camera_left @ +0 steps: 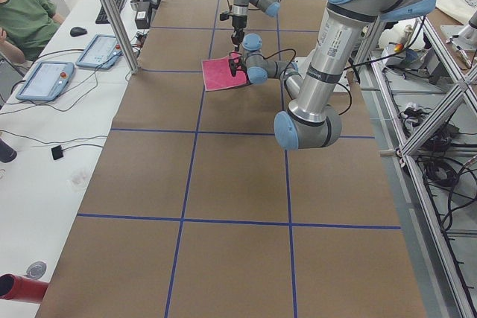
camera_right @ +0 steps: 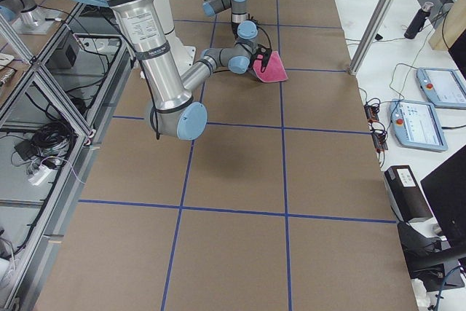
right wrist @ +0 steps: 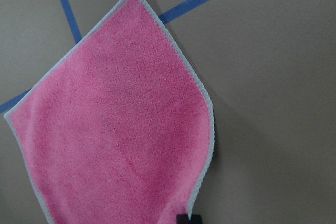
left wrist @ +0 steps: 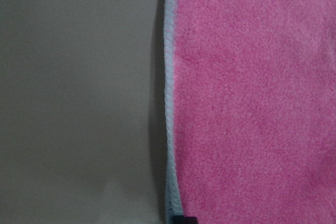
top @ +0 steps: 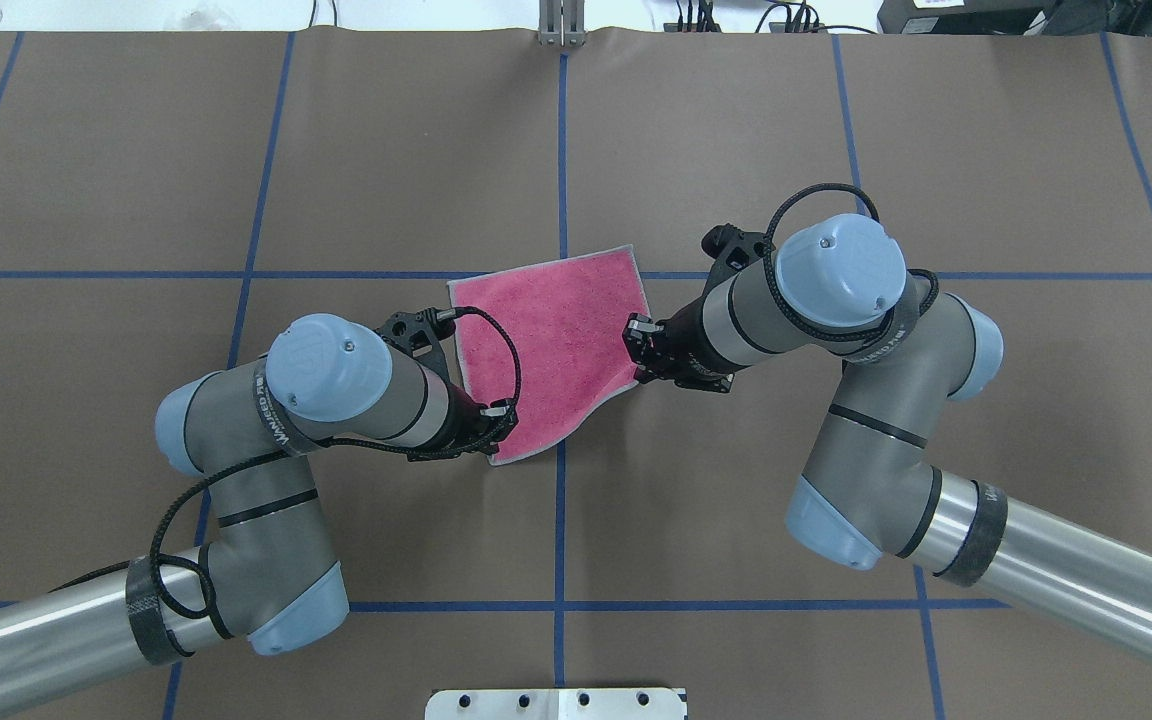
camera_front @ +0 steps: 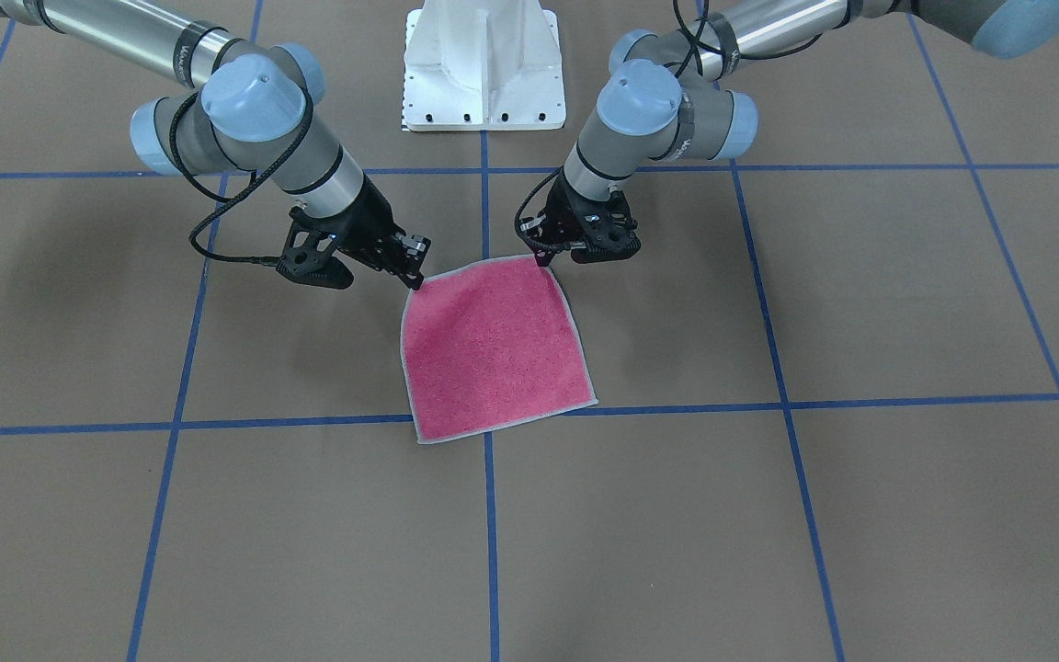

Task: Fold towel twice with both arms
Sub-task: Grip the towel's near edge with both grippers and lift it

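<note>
There is white lettering on a black band round the left arm, with the same on the right arm; it is too small to read with any certainty. The towel sits near the middle of the table, pink face up, straddling a crossing of the blue tape lines that mark the brown, paper-like surface into squares. It is a small, roughly square cloth with a nubbly terry pile and a pale grey stitched edge, which the left wrist view shows as a fine ribbed seam beside the bare tabletop. The side farthest from the robot lies flat on the table, while the side nearest the robot is raised at one corner only and sags in a soft curve towards the other (the overhead view shows this dip best). The left gripper has its black fingers pinched shut on the low corner, and the right gripper is likewise clamped on the raised one; in each wrist view only a dark fingertip shows at the bottom edge, against the cloth. Both arms are smooth silver and matte grey tubes with rounded light blue joint caps, and looped black cables run to the wrists. The white metal pedestal stands on the table behind the towel, well apart from it.
</note>
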{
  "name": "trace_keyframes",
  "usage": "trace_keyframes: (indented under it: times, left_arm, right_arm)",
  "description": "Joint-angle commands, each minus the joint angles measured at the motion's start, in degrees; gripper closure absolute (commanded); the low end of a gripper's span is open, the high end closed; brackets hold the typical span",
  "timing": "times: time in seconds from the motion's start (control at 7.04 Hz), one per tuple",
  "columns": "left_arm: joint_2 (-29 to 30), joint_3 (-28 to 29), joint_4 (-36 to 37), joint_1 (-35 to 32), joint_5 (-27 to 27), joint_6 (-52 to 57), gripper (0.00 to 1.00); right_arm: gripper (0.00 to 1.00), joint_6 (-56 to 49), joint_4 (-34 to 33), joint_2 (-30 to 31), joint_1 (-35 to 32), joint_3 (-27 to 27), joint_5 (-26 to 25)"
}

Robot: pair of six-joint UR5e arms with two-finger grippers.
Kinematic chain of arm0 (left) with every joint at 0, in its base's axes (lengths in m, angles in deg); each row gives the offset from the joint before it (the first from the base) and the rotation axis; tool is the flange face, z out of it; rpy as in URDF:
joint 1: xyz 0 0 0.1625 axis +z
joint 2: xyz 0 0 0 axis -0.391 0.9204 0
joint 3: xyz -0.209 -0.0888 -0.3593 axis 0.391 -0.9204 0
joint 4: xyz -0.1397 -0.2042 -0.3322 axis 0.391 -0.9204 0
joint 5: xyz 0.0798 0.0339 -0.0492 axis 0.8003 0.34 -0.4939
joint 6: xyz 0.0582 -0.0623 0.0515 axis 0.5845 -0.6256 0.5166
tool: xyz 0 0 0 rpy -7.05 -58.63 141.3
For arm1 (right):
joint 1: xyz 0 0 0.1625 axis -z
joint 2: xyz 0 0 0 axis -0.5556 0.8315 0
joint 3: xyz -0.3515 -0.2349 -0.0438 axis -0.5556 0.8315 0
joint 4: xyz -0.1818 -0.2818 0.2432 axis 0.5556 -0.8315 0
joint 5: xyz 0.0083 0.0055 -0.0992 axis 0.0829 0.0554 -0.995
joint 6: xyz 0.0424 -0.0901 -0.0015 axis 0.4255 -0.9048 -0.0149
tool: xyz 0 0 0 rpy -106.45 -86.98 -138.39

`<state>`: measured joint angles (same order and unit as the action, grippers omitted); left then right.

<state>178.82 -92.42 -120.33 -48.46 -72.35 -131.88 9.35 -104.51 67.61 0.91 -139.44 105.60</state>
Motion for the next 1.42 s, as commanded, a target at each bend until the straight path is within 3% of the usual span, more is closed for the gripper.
trace_keyframes:
  times: [0.0, 0.57, 0.85, 1.28]
  left_arm:
    - [0.0, -1.54, 0.4, -0.74, -0.27, 0.0, 1.0]
    - [-0.87, -2.43, 0.4, -2.32, -2.72, 0.0, 1.0]
    - [-3.76, -5.83, 0.66, -2.86, -5.19, 0.09, 1.0]
    - [-3.61, -12.09, 8.74, -2.25, -6.08, 0.09, 1.0]
  right_arm:
    - [1.0, 0.0, 0.09, 0.0, -0.47, -0.15, 1.8]
    - [1.0, 0.09, 0.0, 0.79, -0.56, -2.61, 3.22]
    - [1.0, 0.26, 0.0, 3.24, -0.47, -5.67, 3.48]
    - [1.0, 6.68, 0.18, 2.81, 0.85, -6.48, 3.57]
